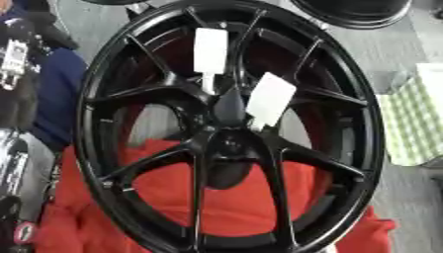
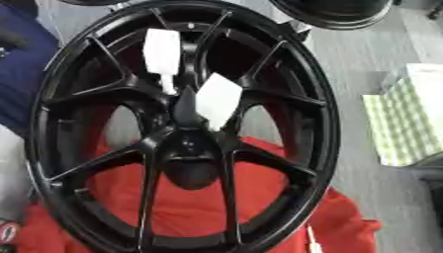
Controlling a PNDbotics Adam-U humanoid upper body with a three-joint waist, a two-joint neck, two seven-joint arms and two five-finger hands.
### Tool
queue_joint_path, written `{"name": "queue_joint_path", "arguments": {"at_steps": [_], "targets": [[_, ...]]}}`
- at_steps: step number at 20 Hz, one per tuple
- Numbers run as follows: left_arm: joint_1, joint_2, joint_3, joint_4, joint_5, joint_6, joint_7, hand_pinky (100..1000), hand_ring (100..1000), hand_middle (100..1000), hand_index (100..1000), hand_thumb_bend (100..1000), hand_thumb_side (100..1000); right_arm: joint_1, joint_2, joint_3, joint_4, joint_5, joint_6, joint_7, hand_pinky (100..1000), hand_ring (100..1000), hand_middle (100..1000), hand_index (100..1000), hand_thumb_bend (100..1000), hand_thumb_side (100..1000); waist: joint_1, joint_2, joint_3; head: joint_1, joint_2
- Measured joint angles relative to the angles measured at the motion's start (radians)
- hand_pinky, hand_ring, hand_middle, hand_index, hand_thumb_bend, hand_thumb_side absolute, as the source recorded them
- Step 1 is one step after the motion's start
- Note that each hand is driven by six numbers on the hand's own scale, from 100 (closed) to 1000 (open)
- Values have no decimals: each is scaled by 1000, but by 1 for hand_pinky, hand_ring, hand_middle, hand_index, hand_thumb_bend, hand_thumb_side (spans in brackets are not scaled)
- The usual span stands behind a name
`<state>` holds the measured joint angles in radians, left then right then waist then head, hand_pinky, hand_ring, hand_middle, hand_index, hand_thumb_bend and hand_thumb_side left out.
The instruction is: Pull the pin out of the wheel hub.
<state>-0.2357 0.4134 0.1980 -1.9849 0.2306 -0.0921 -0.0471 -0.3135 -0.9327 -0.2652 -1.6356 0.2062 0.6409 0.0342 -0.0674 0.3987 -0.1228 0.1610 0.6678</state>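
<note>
Along the left edge of the left eye view sits dark clutter: a black shape with white markings over something dark blue, and lower down a black object with a small red patch. The black shape with white markings is the left hand; the right hand is not in view, and I cannot tell whether either is open or closed.

Filling the middle is the wheel hub, a glossy black rim with thin spokes, lying over a red cloth that shows through the gaps between the lower spokes. Two white pins stand near the centre. The left pin is upright, its narrow foot set into the boss just above the centre. The right pin leans, with its wide white top tilted to the right and its foot close beside the centre bore.

To the right lies a green checked cloth above the grey carpeted floor, and part of another black rim shows at the top edge.

As I judge it, nothing has been pulled yet. The main risks ahead are these: the two pins stand near each other, so a hand reaching for one could knock or catch the other. A pull that is off the pin's own line, especially on the tilted one, could jam it in its hole. The hub rests on soft cloth, so it may shift or rock under a sideways tug.
</note>
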Motion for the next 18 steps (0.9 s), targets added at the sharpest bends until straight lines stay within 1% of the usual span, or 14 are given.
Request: {"name": "queue_joint_path", "arguments": {"at_steps": [1,2,3,5,6,8,9,10,11,12,14,16,17,18], "targets": [[0,0,1,0,-1,-1,1,845,612,541,734,100,642,11,12,-9,5,-5,-3,-10,675,893,798,872,100,307,1,0,-1,1,0],[0,0,3,0,-1,-1,2,845,613,541,734,100,642,19,23,-17,10,-10,-10,-20,679,914,822,892,100,479,3,0,-1,1,0],[0,0,3,0,-1,-2,2,845,613,541,734,100,642,24,33,-24,13,-15,-19,-32,680,931,840,908,100,586,4,0,-1,2,0],[0,0,4,0,-1,-3,3,845,613,542,735,100,641,29,47,-36,19,-20,-37,-65,677,943,860,920,100,674,4,-1,-1,3,0],[0,0,4,0,-1,-3,4,844,613,542,735,100,641,32,50,-41,23,-22,-44,-82,678,944,862,922,100,683,3,-2,-1,3,0],[0,0,4,0,-1,-3,4,844,613,542,734,100,640,33,57,-45,26,-24,-54,-113,668,939,850,915,100,659,4,-6,-1,3,1],[0,0,4,0,-1,-3,4,844,613,542,734,100,640,32,59,-46,27,-24,-60,-126,662,935,846,913,100,630,4,-7,-1,3,1],[0,0,4,0,-1,-3,4,844,613,542,734,100,639,32,59,-48,27,-24,-66,-139,650,927,835,908,100,568,4,-7,-1,3,3],[0,0,4,0,-1,-3,4,844,613,542,734,100,639,31,61,-49,27,-24,-72,-152,633,914,819,898,100,545,3,-8,-1,3,3],[0,0,4,0,-1,-3,4,844,613,542,734,100,639,27,63,-49,26,-25,-78,-164,609,893,791,883,100,493,3,-8,0,3,4],[0,0,4,0,-1,-3,4,843,612,541,733,100,638,16,66,-52,17,-31,-84,-204,486,755,619,774,100,542,3,-9,0,3,4],[0,0,4,0,-1,-3,4,843,612,541,733,100,637,-1,67,-54,-5,-62,-79,-279,443,700,561,733,100,561,3,-9,1,2,4],[0,0,4,0,-1,-2,3,842,612,541,733,100,637,-9,68,-51,-23,-86,-76,-327,434,690,548,720,100,594,3,-9,2,1,4],[0,0,3,0,-1,-2,3,842,612,541,733,100,637,-18,70,-43,-44,-113,-75,-378,429,685,538,710,100,597,3,-9,4,0,3]]}}
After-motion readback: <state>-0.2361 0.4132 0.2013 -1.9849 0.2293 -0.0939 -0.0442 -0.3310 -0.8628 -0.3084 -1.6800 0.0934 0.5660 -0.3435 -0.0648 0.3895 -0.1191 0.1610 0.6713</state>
